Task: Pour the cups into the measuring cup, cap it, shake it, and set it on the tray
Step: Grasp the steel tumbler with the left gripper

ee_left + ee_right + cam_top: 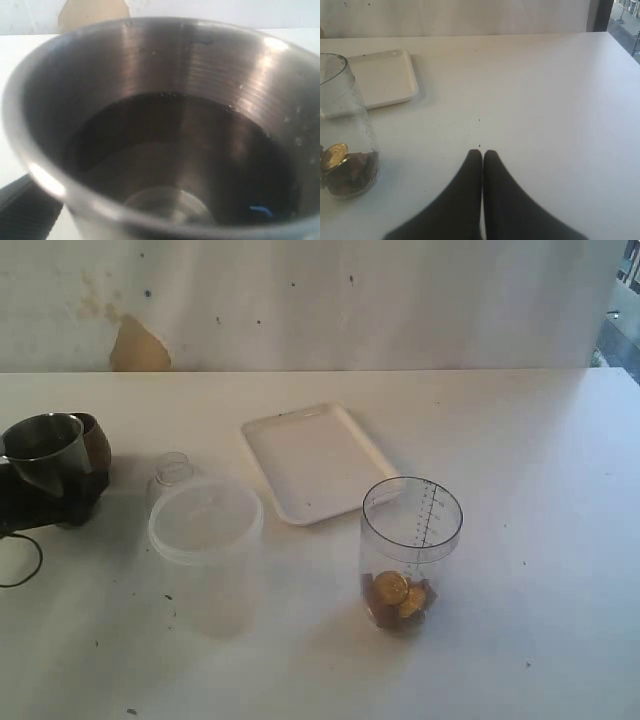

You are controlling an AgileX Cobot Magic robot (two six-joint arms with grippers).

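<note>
Currently: steel cup [45,448] between left gripper's open fingers, at the scene's far left, just beside wooden cup [96,440].
We judge it light, rigid and slick-walled; the wide-spread fingers are not yet clamped on its mid-wall. Right gripper [482,154] fingers pressed together, holding nothing, near measuring cup [411,540].

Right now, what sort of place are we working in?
Likely a lab test bench, not a kitchen: a plain white table against a stained, chipped wall, with a tray and measuring cup laid out.
</note>
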